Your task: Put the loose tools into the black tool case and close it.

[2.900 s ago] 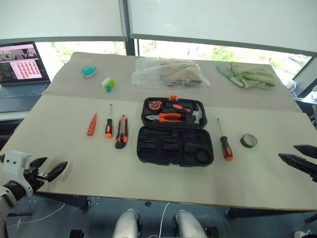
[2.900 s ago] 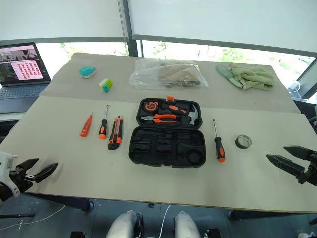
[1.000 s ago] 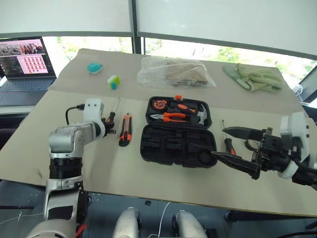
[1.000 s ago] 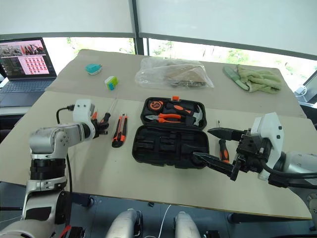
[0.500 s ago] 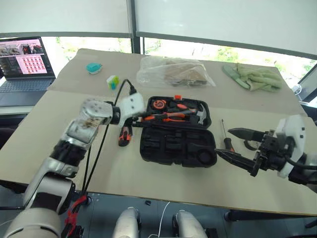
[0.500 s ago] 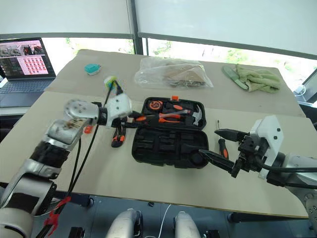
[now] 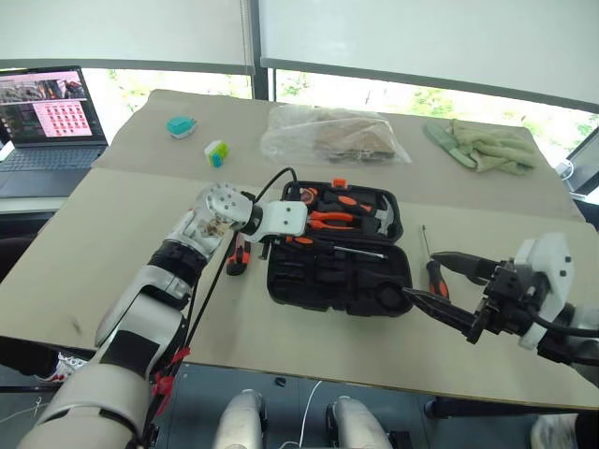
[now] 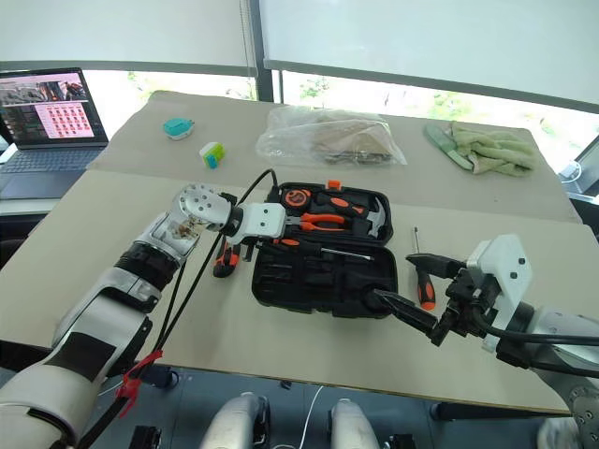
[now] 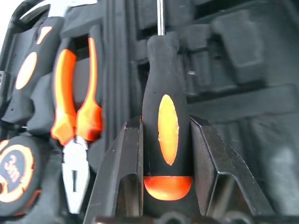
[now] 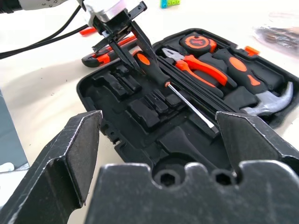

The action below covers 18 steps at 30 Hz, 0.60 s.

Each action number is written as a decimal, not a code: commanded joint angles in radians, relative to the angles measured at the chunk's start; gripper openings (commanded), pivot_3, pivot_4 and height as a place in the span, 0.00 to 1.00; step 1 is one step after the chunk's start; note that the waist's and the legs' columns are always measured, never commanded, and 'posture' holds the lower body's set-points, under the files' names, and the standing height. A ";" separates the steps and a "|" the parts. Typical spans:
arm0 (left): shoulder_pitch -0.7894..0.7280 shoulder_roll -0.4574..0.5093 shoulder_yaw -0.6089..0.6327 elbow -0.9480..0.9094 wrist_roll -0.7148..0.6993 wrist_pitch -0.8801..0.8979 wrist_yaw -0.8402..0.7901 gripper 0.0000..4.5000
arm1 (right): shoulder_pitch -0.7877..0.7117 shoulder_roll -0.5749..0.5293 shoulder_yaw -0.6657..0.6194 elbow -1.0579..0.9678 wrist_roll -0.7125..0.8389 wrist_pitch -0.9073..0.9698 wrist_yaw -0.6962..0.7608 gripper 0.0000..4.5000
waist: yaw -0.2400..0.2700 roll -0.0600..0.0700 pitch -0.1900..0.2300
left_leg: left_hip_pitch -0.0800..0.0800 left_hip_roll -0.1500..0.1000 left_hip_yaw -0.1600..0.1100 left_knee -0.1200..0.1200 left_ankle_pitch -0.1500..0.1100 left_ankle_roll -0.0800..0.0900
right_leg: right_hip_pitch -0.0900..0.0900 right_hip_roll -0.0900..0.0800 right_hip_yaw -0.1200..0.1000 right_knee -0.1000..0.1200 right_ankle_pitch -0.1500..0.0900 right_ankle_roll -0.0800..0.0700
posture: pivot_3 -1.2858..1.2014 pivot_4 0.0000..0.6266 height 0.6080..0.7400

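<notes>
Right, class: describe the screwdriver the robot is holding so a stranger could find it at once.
Find the open black case mid-table. Over its middle, the left gripper clamps a screwdriver by its black-and-orange handle. The other screwdriver lies on the table, right of the case.

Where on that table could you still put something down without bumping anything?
Bare patches: the near-left table beside the left arm, and the stretch in front of the green cloth. It is crowded around the open tool case, where both end effectors work.

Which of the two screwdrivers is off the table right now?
The one in the left hand, held by its handle over the open black tool case: screwdriver. The other screwdriver lies on the table to the right of the case.
</notes>
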<state>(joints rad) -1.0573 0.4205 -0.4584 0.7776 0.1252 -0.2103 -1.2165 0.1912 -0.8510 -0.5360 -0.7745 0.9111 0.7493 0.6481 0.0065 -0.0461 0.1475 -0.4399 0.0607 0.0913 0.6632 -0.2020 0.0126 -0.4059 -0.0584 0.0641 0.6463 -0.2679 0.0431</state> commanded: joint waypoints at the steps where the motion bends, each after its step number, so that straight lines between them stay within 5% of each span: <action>1: -0.040 -0.013 0.022 0.036 0.024 -0.010 0.016 0.19 | 0.002 0.003 -0.043 -0.034 0.018 -0.019 -0.016 1.00 | -0.002 0.000 0.000 | 0.000 0.000 0.000 0.000 0.000 0.000 | 0.000 0.000 0.000 0.000 0.000 0.000 | 0.52 0.24 1.00; 7: -0.036 -0.019 0.036 0.057 0.032 -0.017 -0.002 0.19 | -0.011 -0.004 -0.033 -0.028 0.026 -0.022 -0.032 1.00 | 0.002 0.000 0.000 | 0.000 0.000 -0.001 0.000 0.000 0.000 | 0.000 0.000 0.000 0.000 0.000 0.000 | 0.52 0.24 1.00; 9: -0.036 -0.019 0.041 0.057 0.031 0.003 -0.005 0.42 | -0.017 -0.005 -0.029 -0.027 0.025 -0.021 -0.034 1.00 | 0.002 0.000 0.000 | 0.000 0.000 -0.001 0.000 0.000 0.000 | 0.000 0.000 0.000 0.000 0.000 0.000 | 0.52 0.24 1.00; 14: -0.052 -0.019 0.080 0.031 -0.004 0.029 -0.033 0.76 | -0.030 -0.006 -0.017 -0.021 0.026 -0.018 -0.030 1.00 | 0.003 0.000 0.000 | 0.000 0.000 -0.001 0.001 0.000 0.000 | 0.000 0.000 0.000 0.001 0.000 0.000 | 0.52 0.24 1.00; 18: -0.067 -0.026 0.112 0.011 -0.027 0.053 -0.060 0.72 | -0.034 -0.005 -0.011 -0.016 0.023 -0.019 -0.027 1.00 | 0.003 0.000 0.000 | 0.000 0.000 -0.001 0.002 0.000 0.000 | 0.000 0.000 0.000 0.001 0.000 0.000 | 0.52 0.24 1.00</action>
<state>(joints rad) -1.0873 0.3995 -0.3728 0.8318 0.1217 -0.1648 -1.2676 0.1681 -0.8508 -0.5302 -0.7765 0.9259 0.7493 0.6251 0.0098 -0.0460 0.1475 -0.4400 0.0605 0.0901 0.6649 -0.2019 0.0127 -0.4055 -0.0584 0.0639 0.6477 -0.2679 0.0431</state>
